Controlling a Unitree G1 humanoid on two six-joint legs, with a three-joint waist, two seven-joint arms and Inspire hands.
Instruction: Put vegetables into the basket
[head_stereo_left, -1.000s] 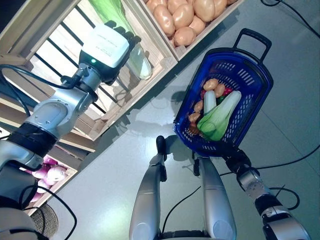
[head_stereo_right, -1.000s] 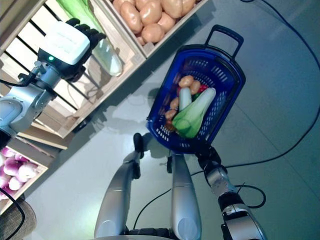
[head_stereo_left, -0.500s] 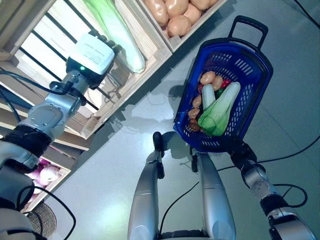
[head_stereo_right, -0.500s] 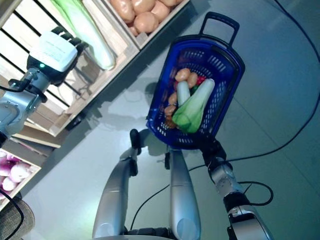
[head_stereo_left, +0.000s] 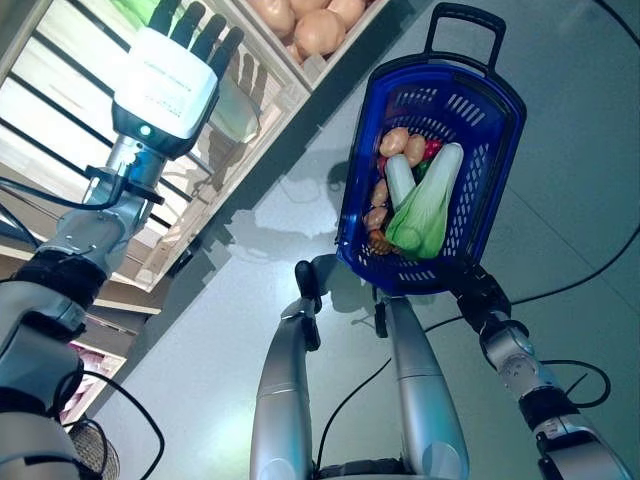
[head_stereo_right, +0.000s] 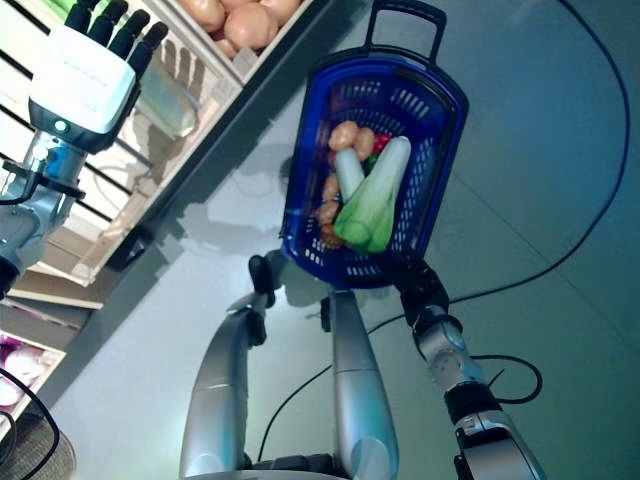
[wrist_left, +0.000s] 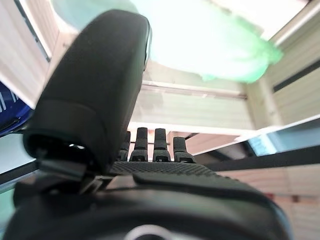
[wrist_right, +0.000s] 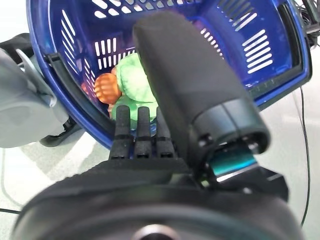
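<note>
My left hand (head_stereo_left: 165, 85) is at the crate (head_stereo_left: 255, 125), fingers straight and holding nothing, over the cabbage (wrist_left: 210, 45); a grab comes next. My right hand (head_stereo_left: 478, 295) stays open over the edge of the basket (head_stereo_left: 500, 120), partly filled.

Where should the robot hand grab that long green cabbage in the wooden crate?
Probably around the long cabbage's pale, narrow stalk end, coming from above and in front with fingers across it. That end lies near the wooden crate's front edge, closest to the open left robot hand, and looks firmer than the leafy top. The right robot hand is open at the blue basket's edge.
</note>
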